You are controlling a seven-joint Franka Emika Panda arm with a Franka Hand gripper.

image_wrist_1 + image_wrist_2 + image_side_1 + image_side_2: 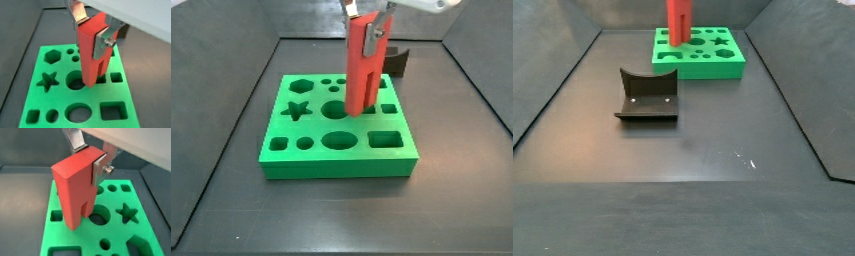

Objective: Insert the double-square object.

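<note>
Claw (91, 31) clamped on the red peg's (361, 65) upper end holds it upright over the green board (281, 148), prongs down near the twin square holes (108, 77), so I'd square the prongs up before pushing straight down.

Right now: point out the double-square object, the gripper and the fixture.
double-square object (360, 70): side view, middle of the red bar, upright over the green board.
gripper (91, 31): wrist view, midway between the fingertips, shut on the bar's upper end.
fixture (647, 95): side view, its upright plate, on the floor.
</note>
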